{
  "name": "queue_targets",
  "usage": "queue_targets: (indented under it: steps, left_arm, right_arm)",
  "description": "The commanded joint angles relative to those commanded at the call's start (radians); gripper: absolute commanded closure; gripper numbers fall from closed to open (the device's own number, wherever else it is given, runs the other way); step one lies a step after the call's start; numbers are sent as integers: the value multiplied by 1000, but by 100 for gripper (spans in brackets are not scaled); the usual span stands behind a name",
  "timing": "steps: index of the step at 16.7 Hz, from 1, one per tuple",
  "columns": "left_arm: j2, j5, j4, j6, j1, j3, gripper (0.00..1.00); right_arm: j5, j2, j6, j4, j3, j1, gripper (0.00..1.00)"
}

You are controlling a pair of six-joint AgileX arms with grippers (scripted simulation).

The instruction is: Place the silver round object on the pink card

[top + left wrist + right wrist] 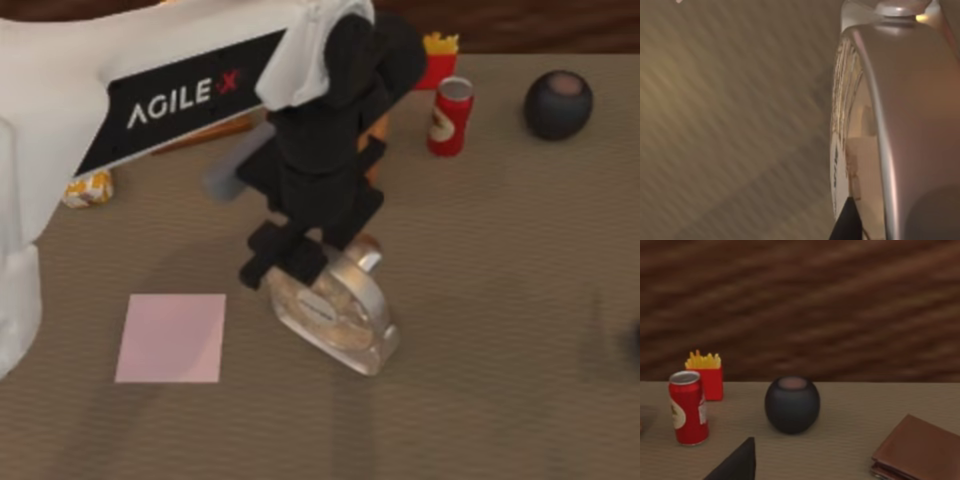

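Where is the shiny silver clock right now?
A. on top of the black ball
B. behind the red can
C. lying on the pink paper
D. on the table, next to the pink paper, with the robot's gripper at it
D: in the top view the silver clock sits on the table to the right of the pink paper, apart from it, with the left gripper at its upper edge.

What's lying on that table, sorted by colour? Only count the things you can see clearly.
Red: 2 (can, fries box)
Black: 1 (ball)
Silver: 1 (clock)
Pink: 1 (card)
Brown: 1 (wallet)
Total: 6; a few more things are half hidden under the arm.
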Motion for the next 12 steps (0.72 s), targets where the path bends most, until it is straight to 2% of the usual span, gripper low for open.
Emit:
queue_targets:
  steps: [8, 12]
  left_arm:
    - [5, 0, -194, -2, 18, 199, 100]
    - [4, 0, -198, 0, 13, 202, 100]
  right_arm:
    - [0, 0, 0, 0, 0, 0, 0]
    - [0, 0, 0, 0, 0, 0, 0]
